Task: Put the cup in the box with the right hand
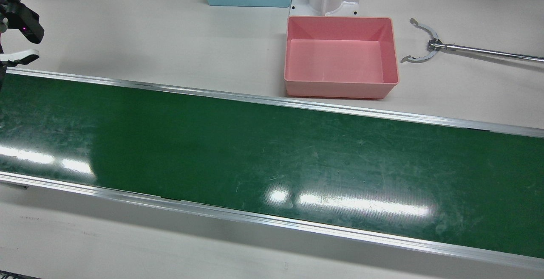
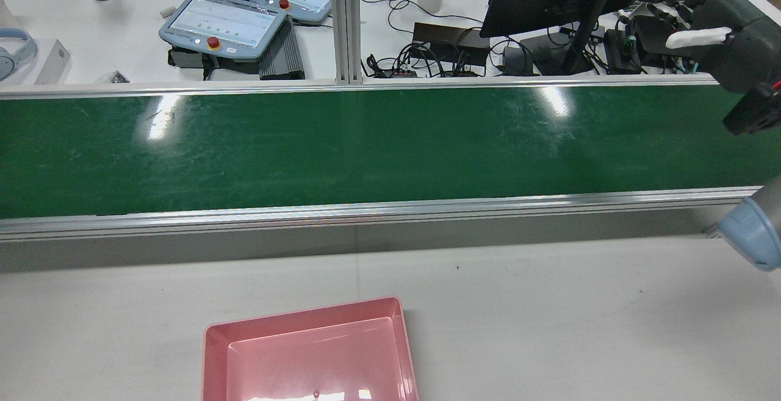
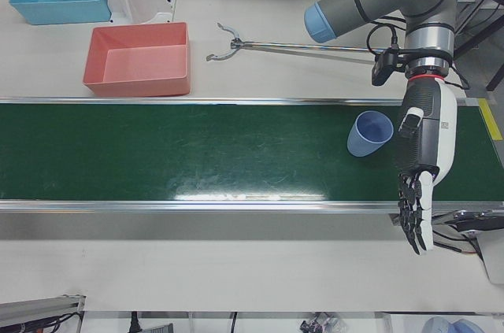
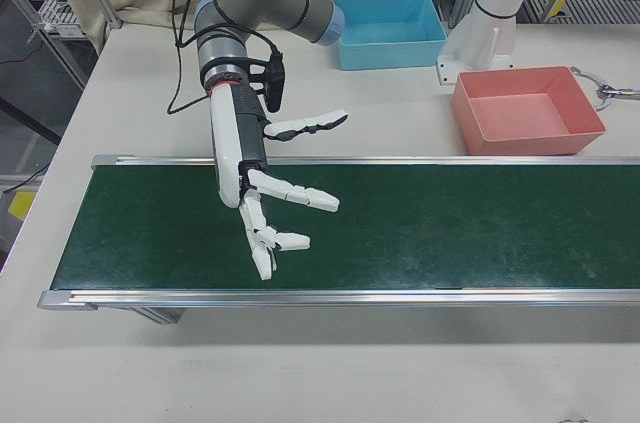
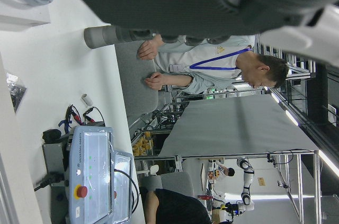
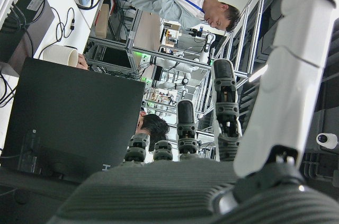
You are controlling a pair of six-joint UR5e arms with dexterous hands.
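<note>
One cup, pale blue, is all the task has to move. It sits on the green belt close to the end that lies before the robot's left arm, and as far as the left-front view shows it stands mouth up.

The left hand is by far the nearer. It hangs just beside the cup on the side toward the belt's end, apart from it, with its fingers stretched out and spread and nothing in its grasp.

The right hand, which has to do the work, hovers over the opposite part of the belt with its fingers splayed, and it too holds nothing. The cup shows in none of the views that include this hand.

From the right hand the cup lies toward the robot's left, along the belt's long axis and well apart from the hand. The pink box stands empty on the pale surface on the robot's side of the belt, between the two hands along the belt's length.

My judgement is that no grasp has begun. Either the belt must carry the cup along, or the right hand must travel along the belt, before the fingers can close round it.
</note>
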